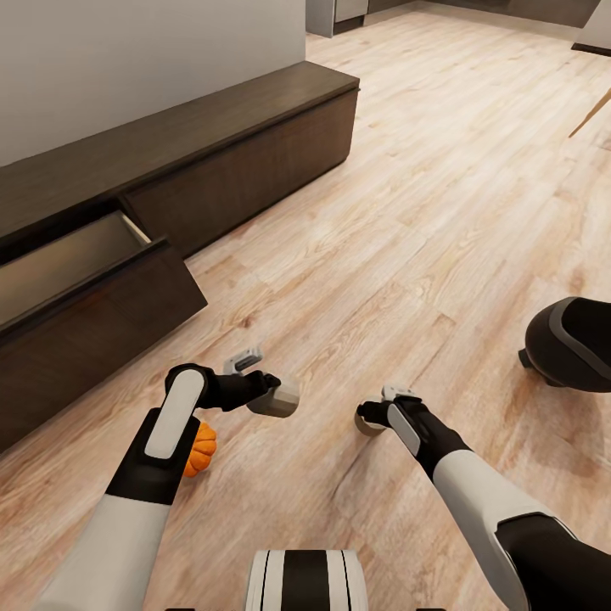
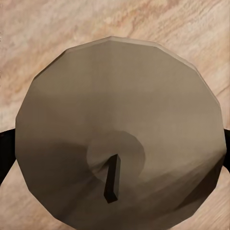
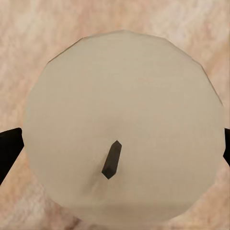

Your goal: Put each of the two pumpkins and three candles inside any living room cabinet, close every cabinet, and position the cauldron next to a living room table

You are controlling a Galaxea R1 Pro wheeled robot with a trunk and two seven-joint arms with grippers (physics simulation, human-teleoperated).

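Note:
My left gripper [image 1: 277,395] is shut on a beige candle [image 1: 280,400], held tilted just above the wooden floor; the left wrist view looks down on that candle's top [image 2: 120,115] and dark wick, with a finger [image 2: 5,151] at its side. My right gripper [image 1: 370,417] is shut on a second candle [image 1: 367,423] low over the floor, whose pale top [image 3: 124,120] appears between dark fingers [image 3: 7,153]. An orange pumpkin [image 1: 201,448] lies on the floor, partly hidden behind my left forearm. The dark-brown cabinet [image 1: 255,161] runs along the wall at the left, with one drawer [image 1: 76,263] pulled open showing its beige inside.
A black cauldron [image 1: 570,344] stands on the floor at the right edge. A slanted wooden leg [image 1: 591,113] shows at the upper right. Bare wooden floor stretches between my arms and the cabinet.

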